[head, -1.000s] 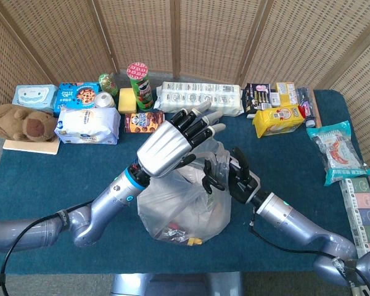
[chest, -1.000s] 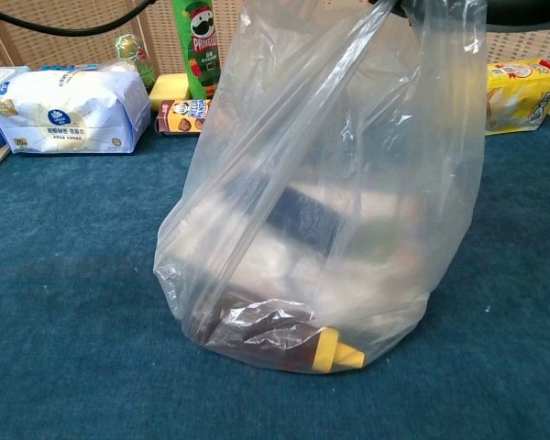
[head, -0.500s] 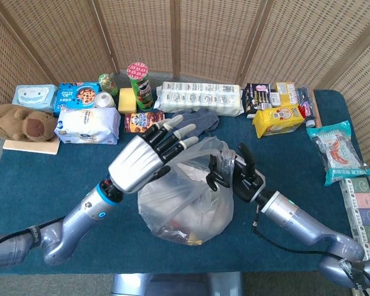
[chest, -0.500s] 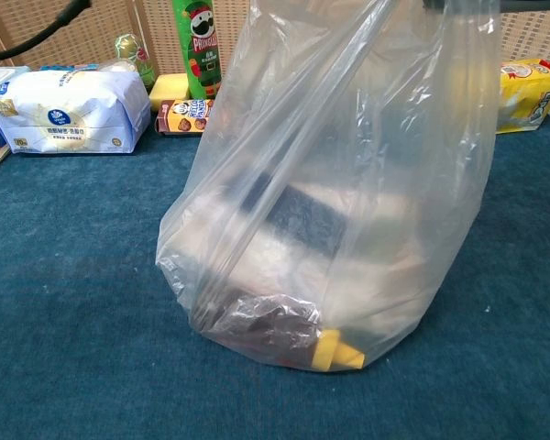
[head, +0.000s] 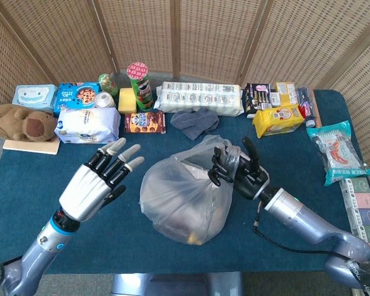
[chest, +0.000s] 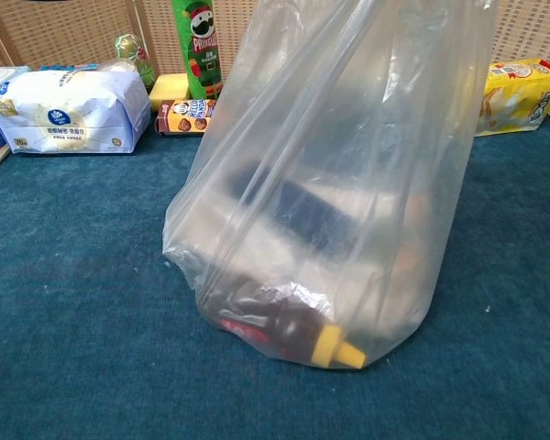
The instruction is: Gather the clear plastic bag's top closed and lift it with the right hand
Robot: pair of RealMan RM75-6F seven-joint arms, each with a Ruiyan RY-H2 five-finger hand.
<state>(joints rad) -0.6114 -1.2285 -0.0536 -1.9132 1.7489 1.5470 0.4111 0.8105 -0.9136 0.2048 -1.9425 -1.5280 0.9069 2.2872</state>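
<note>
- Bag sits mid-counter, in front of the row of snack packs; looks still grounded in the chest view, base touching the blue cloth.
- Thin, clear, soft film: crumples, folds into long pleats from neck to base, holds no shape of its own.
- Likely slippery under smooth fingers; bunched folds give more purchase than a single layer.
- Carries a dark bottle with a yellow cap lying low at the front, plus a dark block and paler packs higher up; probably moderate weight, loaded toward the bottom, so a swing or tilt on lifting seems likely.
- Yellow cap presses against the film; a thin wall could stretch or tear there if jerked.
- Right hand closed around one side of the rim at the bag's upper right, fingers wrapped into the bunched plastic.
- Present hold: one bunched side of the rim, the rest of the mouth left hanging loose and open outside the fist.
- Left hand empty, fingers spread, hovering well apart from the bag on its left side.
- Gray cloth lies just behind the bag, not touching it as far as can be told.
</note>
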